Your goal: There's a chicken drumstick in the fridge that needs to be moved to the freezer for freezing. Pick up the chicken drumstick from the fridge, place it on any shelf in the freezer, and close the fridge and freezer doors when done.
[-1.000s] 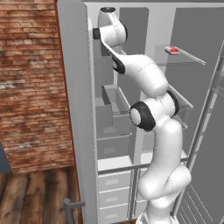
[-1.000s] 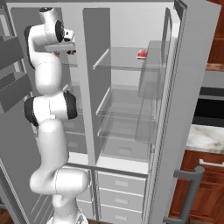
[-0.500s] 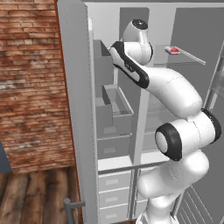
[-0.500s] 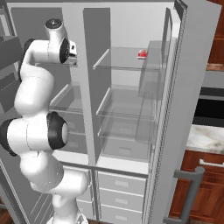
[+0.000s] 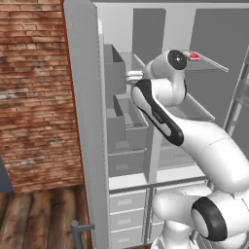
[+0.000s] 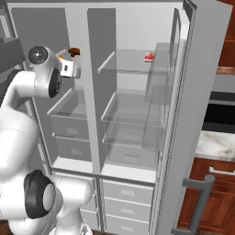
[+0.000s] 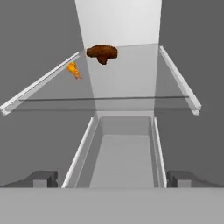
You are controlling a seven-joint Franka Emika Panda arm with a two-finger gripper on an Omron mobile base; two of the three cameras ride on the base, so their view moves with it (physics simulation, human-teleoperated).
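Gripper (image 7: 112,178) jaws stand wide apart, holding nothing; one grey bin (image 7: 122,157) lies nearest below them, with nothing visible inside. Beyond it, one clear shelf (image 7: 131,83) of the freezer (image 6: 75,114) carries the chicken drumstick (image 7: 102,53) at its far end, long axis across the shelf, and one small orange item (image 7: 73,70) near its left edge. In the fridge (image 6: 137,105), one small red-and-white item (image 6: 149,56) sits on the top glass shelf (image 6: 128,62). Both doors stand open.

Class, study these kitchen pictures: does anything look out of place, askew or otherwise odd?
Nothing is spilled or damaged. The chicken drumstick lies on the freezer's glass shelf, ahead of the open gripper. The one unfinished thing: both doors stand open.
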